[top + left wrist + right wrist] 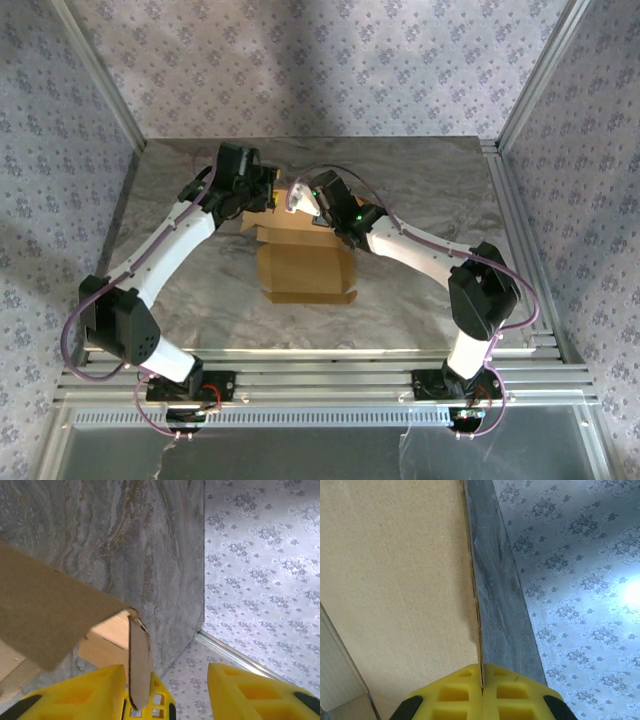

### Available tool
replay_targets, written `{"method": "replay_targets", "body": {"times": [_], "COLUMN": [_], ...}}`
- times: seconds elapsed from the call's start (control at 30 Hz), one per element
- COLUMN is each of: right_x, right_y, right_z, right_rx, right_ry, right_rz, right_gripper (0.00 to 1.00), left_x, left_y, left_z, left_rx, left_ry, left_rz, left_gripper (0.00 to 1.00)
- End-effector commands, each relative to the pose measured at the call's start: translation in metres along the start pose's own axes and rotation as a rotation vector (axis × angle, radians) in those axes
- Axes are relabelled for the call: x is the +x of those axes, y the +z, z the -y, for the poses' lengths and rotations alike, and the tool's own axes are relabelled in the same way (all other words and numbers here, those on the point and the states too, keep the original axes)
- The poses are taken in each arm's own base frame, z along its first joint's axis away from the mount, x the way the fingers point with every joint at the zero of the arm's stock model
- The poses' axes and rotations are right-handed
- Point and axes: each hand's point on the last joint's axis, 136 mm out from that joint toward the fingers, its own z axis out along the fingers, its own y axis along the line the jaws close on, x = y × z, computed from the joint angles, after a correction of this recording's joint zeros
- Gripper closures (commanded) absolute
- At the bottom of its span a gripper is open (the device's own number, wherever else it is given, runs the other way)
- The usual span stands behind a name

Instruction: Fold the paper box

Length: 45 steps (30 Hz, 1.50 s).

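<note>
Top external: marble table [420, 190], floral walls [330, 60]; left fingers [240, 692] apart, right fingers [455, 692] pinch box [300, 265].

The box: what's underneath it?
The grey marbled table shows all around the box, so the box seems to rest on it. Anything directly beneath is hidden by the cardboard itself.

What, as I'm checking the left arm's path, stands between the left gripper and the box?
Nothing visible does. The left gripper stands open astride a flap of the box, with no other thing between them. The right gripper is pinched shut on a box edge.
</note>
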Motion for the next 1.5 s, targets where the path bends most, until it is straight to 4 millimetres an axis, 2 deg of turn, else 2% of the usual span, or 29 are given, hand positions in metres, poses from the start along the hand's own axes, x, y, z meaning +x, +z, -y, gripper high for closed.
{"method": "replay_targets", "body": {"times": [0.0, 0.17, 0.3, 0.33, 0.37, 0.4, 0.47, 0.53, 0.6, 0.67, 0.73, 0.77, 0.8, 0.87, 0.9, 0.97, 1.07, 1.2, 1.3, 1.4, 1.47], "right_x": [-0.004, -0.004, -0.006, -0.006, -0.007, -0.009, -0.016, -0.022, -0.021, -0.008, 0.012, 0.020, 0.024, 0.023, 0.022, 0.025, 0.031, 0.019, 0.019, 0.028, 0.026], "right_y": [0.004, 0.005, 0.005, 0.005, 0.004, 0.000, -0.014, -0.036, -0.060, -0.083, -0.102, -0.108, -0.108, -0.102, -0.096, -0.080, -0.050, -0.020, 0.000, 0.018, 0.029], "right_z": [0.001, 0.000, -0.001, 0.000, 0.001, 0.005, 0.021, 0.039, 0.048, 0.056, 0.051, 0.045, 0.038, 0.018, 0.015, 0.013, 0.013, 0.003, 0.006, 0.001, -0.001], "right_rx": [0.027, 0.024, 0.024, 0.026, 0.027, 0.031, 0.030, 0.005, -0.056, -0.077, -0.127, -0.181, -0.227, -0.342, -0.376, -0.406, -0.415, -0.469, -0.435, -0.397, -0.423], "right_ry": [-0.005, -0.002, 0.004, 0.011, 0.021, 0.041, 0.138, 0.311, 0.591, 0.948, 1.316, 1.550, 1.712, 2.042, 2.149, 2.328, 2.498, 2.595, 2.619, 2.680, 2.725], "right_rz": [0.000, 0.002, 0.007, 0.008, 0.011, 0.017, 0.040, 0.064, 0.062, 0.013, -0.080, -0.129, -0.154, -0.178, -0.165, -0.169, -0.238, -0.322, -0.319, -0.348, -0.341], "right_gripper": [1.00, 1.00, 1.00, 0.97, 0.88, 0.76, 0.54, 0.46, 0.41, 0.32, 0.26, 0.26, 0.26, 0.27, 0.27, 0.27, 0.28, 0.29, 0.31, 0.40, 0.45], "left_x": [-0.001, -0.010, -0.018, -0.021, -0.023, -0.026, -0.030, -0.035, -0.038, -0.040, -0.042, -0.042, -0.042, -0.042, -0.041, -0.040, -0.038, -0.036, -0.035, -0.034, -0.032], "left_y": [0.008, 0.019, 0.024, 0.024, 0.025, 0.026, 0.028, 0.030, 0.029, 0.029, 0.029, 0.030, 0.030, 0.032, 0.032, 0.033, 0.032, 0.033, 0.033, 0.032, 0.032], "left_z": [-0.006, -0.019, -0.028, -0.031, -0.036, -0.039, -0.048, -0.054, -0.056, -0.057, -0.059, -0.058, -0.058, -0.057, -0.057, -0.055, -0.053, -0.051, -0.051, -0.049, -0.048], "left_rx": [-0.003, -0.010, -0.020, -0.024, -0.033, -0.033, -0.033, -0.025, -0.013, -0.011, -0.014, -0.012, -0.009, -0.006, -0.006, -0.007, -0.008, 0.000, 0.000, 0.006, 0.005], "left_ry": [-0.071, -0.089, -0.079, -0.079, -0.081, -0.083, -0.095, -0.112, -0.116, -0.116, -0.117, -0.114, -0.112, -0.106, -0.104, -0.089, -0.075, -0.060, -0.051, -0.041, -0.033], "left_rz": [-0.008, 0.015, 0.045, 0.055, 0.063, 0.070, 0.081, 0.087, 0.095, 0.101, 0.102, 0.102, 0.101, 0.096, 0.093, 0.086, 0.080, 0.069, 0.063, 0.056, 0.047], "left_gripper": [0.61, 0.70, 0.94, 0.99, 1.00, 1.00, 1.00, 1.00, 1.00, 1.00, 1.00, 1.00, 1.00, 1.00, 1.00, 1.00, 1.00, 1.00, 1.00, 1.00, 1.00]}}
